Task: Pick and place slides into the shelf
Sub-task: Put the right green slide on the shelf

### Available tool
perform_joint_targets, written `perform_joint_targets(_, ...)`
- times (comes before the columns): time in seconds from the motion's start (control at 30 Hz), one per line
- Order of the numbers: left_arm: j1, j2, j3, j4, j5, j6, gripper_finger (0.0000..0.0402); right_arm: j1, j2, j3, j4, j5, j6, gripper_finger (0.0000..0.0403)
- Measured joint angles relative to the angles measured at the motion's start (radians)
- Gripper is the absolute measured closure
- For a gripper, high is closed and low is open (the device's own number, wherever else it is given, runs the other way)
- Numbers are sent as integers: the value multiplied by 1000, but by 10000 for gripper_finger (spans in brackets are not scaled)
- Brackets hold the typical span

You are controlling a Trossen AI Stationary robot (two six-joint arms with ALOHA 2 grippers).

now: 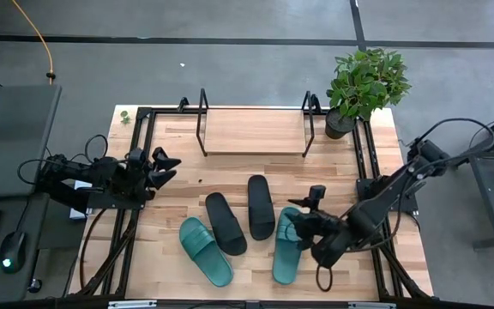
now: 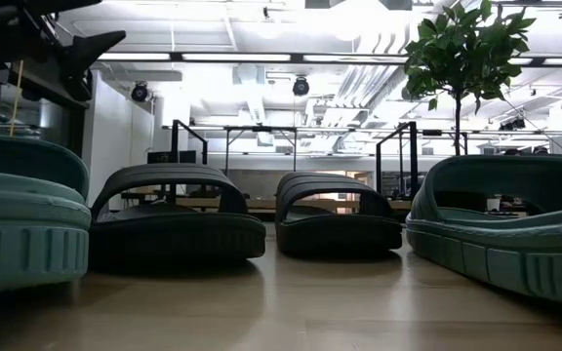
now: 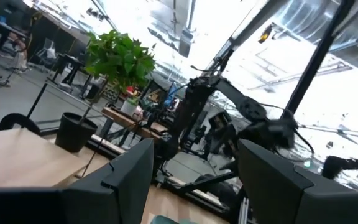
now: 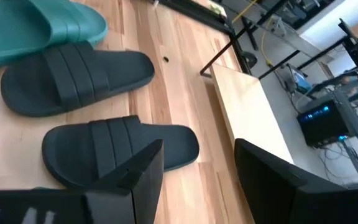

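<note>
Four slides lie sole-down on the table in the high view: a teal one [image 1: 204, 251], two black ones [image 1: 225, 223] [image 1: 261, 207] and a second teal one [image 1: 286, 246]. The shelf [image 1: 254, 130] stands at the far edge with its wooden board bare. My right gripper [image 1: 297, 225] is open over the far half of the right teal slide. Its wrist view [image 4: 197, 168] looks past the nearer black slide [image 4: 104, 149] toward the shelf board [image 4: 253, 112]. I see no touch. My left gripper [image 1: 168, 167] waits open at the table's left side, above the surface [image 3: 194, 180].
A potted plant [image 1: 363, 86] stands at the table's far right corner beside the shelf. A black tube frame [image 1: 135, 206] runs around the tabletop. Bare wood lies between the slides and the shelf [image 1: 230, 176]. In the low view the slides fill the foreground [image 2: 179, 219].
</note>
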Motion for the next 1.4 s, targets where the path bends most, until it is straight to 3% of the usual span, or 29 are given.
perform_joint_targets(0.47,0,0,0,16,-72,7,186,0,178,106,-108,-131,238,214)
perform_joint_targets(0.73,0,0,0,13,-19,3,186,23,286,188,-124,-216,370,214)
perform_joint_targets(1.4,0,0,-1,11,-7,2,185,86,644,693,-551,-269,472,214)
